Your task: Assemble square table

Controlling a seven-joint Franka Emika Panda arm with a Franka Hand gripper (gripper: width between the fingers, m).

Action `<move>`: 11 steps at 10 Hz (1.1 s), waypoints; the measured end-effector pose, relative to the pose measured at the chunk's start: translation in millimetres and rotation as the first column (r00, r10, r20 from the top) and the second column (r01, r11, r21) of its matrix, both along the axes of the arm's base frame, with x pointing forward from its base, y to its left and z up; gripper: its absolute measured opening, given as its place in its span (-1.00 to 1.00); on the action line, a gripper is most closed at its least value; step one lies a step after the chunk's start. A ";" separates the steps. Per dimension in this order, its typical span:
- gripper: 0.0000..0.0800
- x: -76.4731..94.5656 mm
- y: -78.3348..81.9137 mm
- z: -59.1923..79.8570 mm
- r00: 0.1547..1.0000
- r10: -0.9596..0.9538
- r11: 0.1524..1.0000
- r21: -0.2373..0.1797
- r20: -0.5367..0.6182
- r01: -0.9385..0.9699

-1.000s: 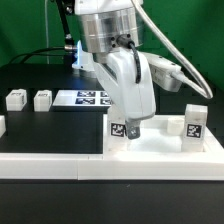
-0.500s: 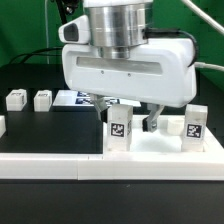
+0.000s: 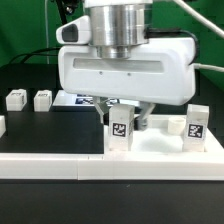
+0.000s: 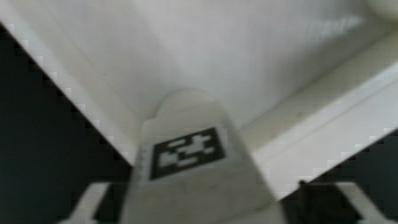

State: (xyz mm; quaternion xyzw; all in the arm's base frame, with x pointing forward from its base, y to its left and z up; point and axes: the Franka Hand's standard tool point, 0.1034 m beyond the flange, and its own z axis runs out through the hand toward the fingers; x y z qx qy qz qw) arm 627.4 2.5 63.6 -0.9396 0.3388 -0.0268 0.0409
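Square table top [image 3: 165,146] carries an upright tagged leg [image 3: 119,130]. Gripper [image 4: 214,203] spread, fingers either side of leg, apart from it.

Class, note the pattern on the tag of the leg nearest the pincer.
Black-and-white square pattern on the white leg; wrist view shows it best.

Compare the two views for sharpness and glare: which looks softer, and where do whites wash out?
Wrist view: soft all over, the tagged leg blurred at its edges, the white tabletop a featureless wash. Exterior view: sharper, the leg tags crisp, though the white housing above them is bright with little surface detail.
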 end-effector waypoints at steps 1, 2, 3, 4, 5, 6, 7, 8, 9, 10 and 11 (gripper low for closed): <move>-0.16 -0.6 -1.1 -0.6 1.000 -0.014 1.000 0.000 -0.002 0.014; -0.16 -1.7 -3.3 -1.1 0.999 -0.036 0.999 -0.002 -0.006 0.036; -0.16 -2.0 -4.0 -1.6 0.999 -0.051 0.999 -0.002 -0.008 0.051; -0.16 -1.9 -4.6 -1.7 0.998 -0.069 0.998 -0.001 -0.010 0.069; -0.16 -1.9 -5.3 -1.7 0.997 -0.082 0.997 0.000 -0.010 0.082; -0.16 -2.1 -5.8 -1.9 0.997 -0.081 0.997 -0.001 -0.010 0.081; -0.16 -2.1 -5.9 -1.9 0.997 -0.077 0.997 -0.001 -0.010 0.077; -0.16 -2.1 -5.9 -1.9 0.997 -0.074 0.997 -0.001 -0.010 0.074; -0.16 -2.1 -6.0 -1.9 0.997 -0.073 0.997 -0.002 -0.010 0.073; -0.16 -2.0 -5.9 -1.9 0.997 -0.072 0.997 -0.001 -0.009 0.072; 0.00 -2.0 -5.8 -1.9 0.997 -0.072 0.997 -0.001 -0.009 0.072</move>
